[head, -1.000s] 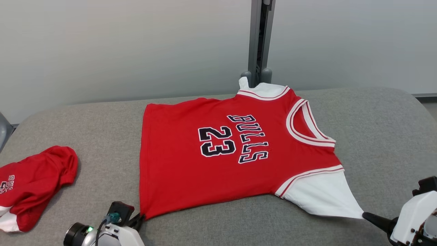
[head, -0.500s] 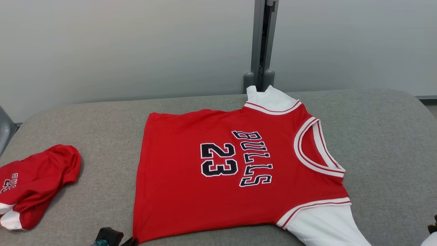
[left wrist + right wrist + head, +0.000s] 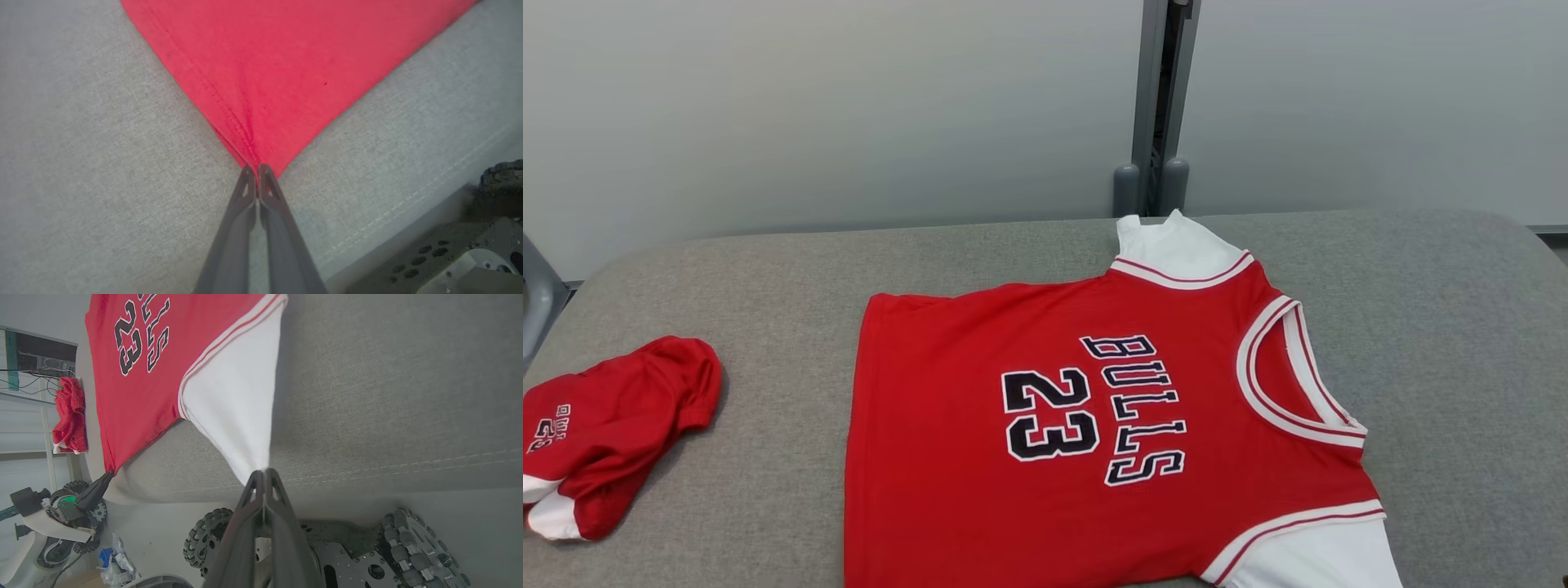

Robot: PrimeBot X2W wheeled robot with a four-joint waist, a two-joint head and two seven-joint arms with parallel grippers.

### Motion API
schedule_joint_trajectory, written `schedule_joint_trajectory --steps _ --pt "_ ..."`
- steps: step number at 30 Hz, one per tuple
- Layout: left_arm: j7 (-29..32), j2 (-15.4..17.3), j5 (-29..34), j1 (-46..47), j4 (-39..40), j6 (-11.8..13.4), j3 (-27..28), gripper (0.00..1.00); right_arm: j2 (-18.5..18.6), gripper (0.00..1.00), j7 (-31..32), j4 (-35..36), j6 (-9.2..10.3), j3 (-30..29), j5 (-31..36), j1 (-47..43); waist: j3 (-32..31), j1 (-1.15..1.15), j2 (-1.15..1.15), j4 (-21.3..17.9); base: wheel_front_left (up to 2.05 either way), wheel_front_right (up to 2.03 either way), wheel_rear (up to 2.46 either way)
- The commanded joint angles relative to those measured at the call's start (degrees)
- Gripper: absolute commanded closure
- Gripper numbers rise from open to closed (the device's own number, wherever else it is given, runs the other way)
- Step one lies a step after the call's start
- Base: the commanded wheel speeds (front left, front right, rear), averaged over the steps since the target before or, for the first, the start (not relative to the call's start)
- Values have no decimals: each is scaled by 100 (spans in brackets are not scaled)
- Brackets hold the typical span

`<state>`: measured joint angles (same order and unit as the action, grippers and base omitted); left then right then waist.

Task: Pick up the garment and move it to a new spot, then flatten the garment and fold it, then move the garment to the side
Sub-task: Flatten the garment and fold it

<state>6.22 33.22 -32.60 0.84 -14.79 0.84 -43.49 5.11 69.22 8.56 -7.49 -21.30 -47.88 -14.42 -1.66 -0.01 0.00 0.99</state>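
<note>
The garment is a red jersey with white sleeves and "BULLS 23" in black, spread flat on the grey padded table, collar to the right. My left gripper is shut on the jersey's red hem corner near the table's front edge. My right gripper is shut on the tip of the white sleeve, pulled taut at the table's front edge. In the right wrist view my left gripper holds the front hem corner of the garment.
A second red garment lies bunched at the table's left end, also in the right wrist view. A grey post stands behind the table. My wheeled base sits below the table's front edge.
Both grippers have left the head view at its lower edge. The jersey has slid toward the front edge of the table, still held at its two corners.
</note>
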Motion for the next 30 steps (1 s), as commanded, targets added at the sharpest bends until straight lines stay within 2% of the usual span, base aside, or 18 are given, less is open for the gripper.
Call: schedule_joint_trajectory --steps 1,6,8,12,15,18,25,26,27,30 --pt "122 140 -63 -137 173 35 -10 100 -20 100 93 76 0 -54 33 -70 5 1 0 4 0 0 0" --pt "645 510 -195 -422 872 90 -77 100 -96 100 389 292 0 -152 80 -240 22 1 0 29 0 0 0" --pt "730 591 -241 -503 1114 189 -30 100 -133 100 430 329 0 -205 98 -248 27 1 0 25 0 0 0" --pt "715 553 -361 -485 1305 279 70 100 -169 100 332 376 0 -197 61 -136 45 1 0 9 0 0 0" --pt "754 540 -549 -468 1396 249 157 100 -192 100 209 389 0 -154 -20 -8 52 1 0 -11 0 0 0" --pt "850 453 -1063 -505 1517 155 357 100 -199 100 54 362 0 -151 -86 165 51 1 0 -17 0 0 0" --pt "1143 405 -2112 -349 1811 203 949 100 -210 100 -364 91 0 -342 -213 878 50 1 0 -29 0 0 0" --pt "1143 405 -2112 -349 1811 203 949 100 -210 100 -364 91 0 -342 -213 878 50 1 0 -29 0 0 0" --pt "1216 333 -2392 -335 1890 218 1074 100 -213 100 -439 6 0 -313 -149 1051 75 1 0 -35 0 0 0" --pt "1308 250 -2720 -260 1977 278 1242 100 -211 100 -563 -156 0 -288 -45 1331 125 1 0 -27 0 0 0"
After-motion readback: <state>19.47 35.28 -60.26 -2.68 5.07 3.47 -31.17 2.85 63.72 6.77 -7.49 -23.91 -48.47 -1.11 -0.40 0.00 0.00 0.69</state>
